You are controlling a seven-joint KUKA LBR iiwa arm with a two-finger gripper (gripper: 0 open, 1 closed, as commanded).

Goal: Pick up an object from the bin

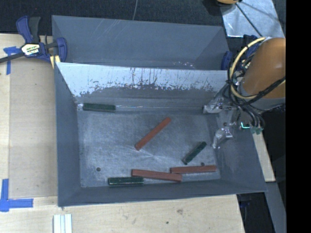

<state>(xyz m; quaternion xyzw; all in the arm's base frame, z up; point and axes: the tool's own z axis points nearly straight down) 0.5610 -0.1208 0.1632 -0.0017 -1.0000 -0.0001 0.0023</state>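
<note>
Just below the hand (217, 124) and a little to its left in the camera view lies a short dark green stick (194, 152), slanted on the floor of the bin (68, 144) and clear of its neighbours. The hand hangs near the bin's right wall with its two pale tips spread apart and nothing between them. Farther below it a brown stick (193, 169) lies flat, with a longer brown stick (156, 175) and another green stick (126, 181) trailing off to the left. An orange-brown stick (153, 134) sits well off to the hand's left.

The task looks to be at the approach step, with nothing grasped yet. The green stick seems the likeliest pick. The next move would call for shifting over it, turning to straddle its narrow width, then lowering.
</note>
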